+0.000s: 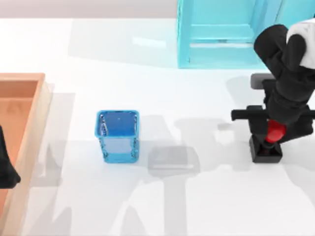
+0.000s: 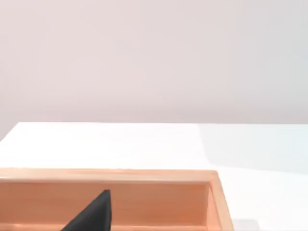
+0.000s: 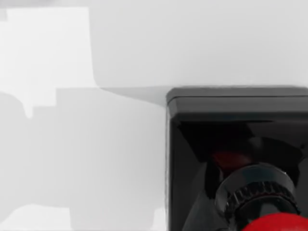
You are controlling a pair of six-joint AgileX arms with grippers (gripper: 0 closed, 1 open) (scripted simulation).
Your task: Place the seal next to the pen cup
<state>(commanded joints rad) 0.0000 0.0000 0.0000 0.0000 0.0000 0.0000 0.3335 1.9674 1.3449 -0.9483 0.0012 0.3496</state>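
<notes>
The seal (image 1: 266, 149), a black square block with a red knob (image 1: 275, 131), stands on the white table at the right side. My right gripper (image 1: 273, 129) is down over it, right at the knob. The right wrist view shows the seal (image 3: 231, 125) very close, its black base on the table and the red knob (image 3: 276, 224) at the frame's edge. The pen cup (image 1: 117, 135), a translucent blue square cup, stands upright left of the table's middle, far to the left of the seal. My left gripper (image 1: 6, 167) is parked at the left edge over a wooden tray.
A wooden tray (image 1: 30, 123) takes up the left edge of the table; its rim (image 2: 144, 175) also appears in the left wrist view. A large cyan shelf frame (image 1: 221, 34) stands at the back right. A flat grey square patch (image 1: 172, 160) lies just right of the cup.
</notes>
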